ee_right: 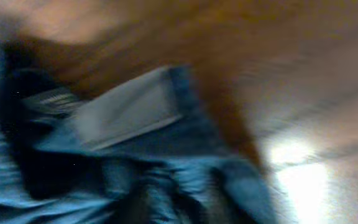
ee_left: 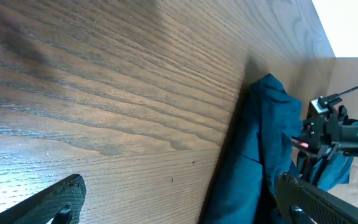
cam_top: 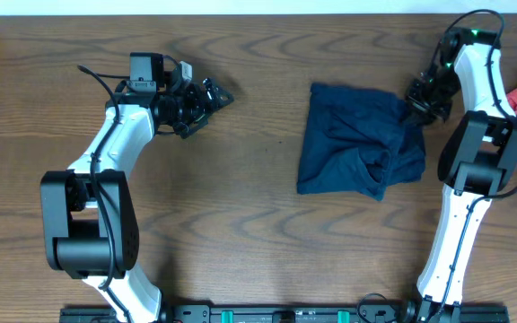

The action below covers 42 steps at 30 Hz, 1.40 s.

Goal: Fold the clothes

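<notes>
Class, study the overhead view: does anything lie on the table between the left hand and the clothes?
Nothing visible does. Only bare table lies between the left hand and the clothes. The right hand is at the clothes' top-right corner, outside that path.

Looking at the clothes (cam_top: 355,135): lying in a rumpled, roughly square heap on the right half of the table (cam_top: 240,224), nearer its far edge; dark navy, creasing and bunching along the right side; showing a pale label (ee_right: 129,115), blurred.
</notes>
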Available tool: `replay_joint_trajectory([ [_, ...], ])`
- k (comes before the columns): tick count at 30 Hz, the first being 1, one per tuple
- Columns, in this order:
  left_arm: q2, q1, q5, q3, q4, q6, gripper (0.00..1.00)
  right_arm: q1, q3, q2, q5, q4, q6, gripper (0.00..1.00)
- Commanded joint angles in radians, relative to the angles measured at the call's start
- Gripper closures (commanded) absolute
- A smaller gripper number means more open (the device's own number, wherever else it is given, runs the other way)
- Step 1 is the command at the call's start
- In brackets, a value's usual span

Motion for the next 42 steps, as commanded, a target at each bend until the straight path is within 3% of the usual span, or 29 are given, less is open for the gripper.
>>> replay_joint_trajectory([
  [1, -0.019, 0.0, 0.014, 0.019, -0.003, 0.024, 0.02, -0.006, 0.011, 0.005, 0.002, -0.016, -0.064, 0.01],
  [12, -0.019, 0.0, 0.014, 0.019, -0.003, 0.024, 0.02, 0.029, 0.03, -0.237, -0.084, 0.003, -0.195, 0.01],
  [19, -0.019, -0.002, 0.015, 0.019, -0.003, 0.041, 0.01, 0.064, 0.03, -0.352, -0.229, -0.072, -0.281, 0.01],
  [20, -0.019, -0.004, 0.015, 0.019, -0.003, 0.047, 0.01, 0.075, 0.03, -0.352, -0.232, -0.085, -0.286, 0.12],
  [22, -0.019, -0.004, 0.015, 0.019, -0.003, 0.047, 0.01, 0.096, 0.025, -0.349, -0.231, -0.105, -0.289, 0.51],
  [23, -0.019, -0.004, 0.015, 0.019, -0.003, 0.047, 0.01, 0.106, 0.019, -0.349, -0.227, -0.109, -0.288, 0.6],
  [24, -0.019, -0.004, 0.014, 0.019, -0.003, 0.047, 0.01, 0.119, 0.011, -0.349, -0.215, -0.113, -0.288, 0.47],
  [25, -0.019, -0.004, 0.014, 0.019, -0.003, 0.047, 0.01, 0.131, 0.004, -0.348, -0.198, -0.117, -0.288, 0.27],
  [26, -0.019, -0.004, 0.014, 0.019, -0.003, 0.047, 0.01, 0.141, -0.003, -0.348, -0.187, -0.119, -0.288, 0.18],
  [27, -0.019, -0.004, 0.015, 0.019, -0.003, 0.047, 0.01, 0.154, -0.013, -0.348, -0.168, -0.12, -0.288, 0.18],
  [30, -0.019, -0.004, 0.015, 0.019, -0.005, 0.047, 0.01, 0.185, -0.046, -0.348, -0.143, -0.117, -0.288, 0.32],
  [34, -0.019, -0.004, 0.014, 0.019, -0.005, 0.047, 0.01, 0.211, -0.127, -0.348, -0.123, -0.099, -0.288, 0.38],
  [38, -0.019, -0.004, 0.014, 0.019, -0.005, 0.048, 0.01, 0.212, -0.237, -0.348, -0.124, -0.061, -0.283, 0.3],
  [42, -0.019, -0.004, 0.014, 0.019, -0.005, 0.05, 0.01, 0.214, -0.352, -0.348, -0.127, -0.012, -0.285, 0.41],
])
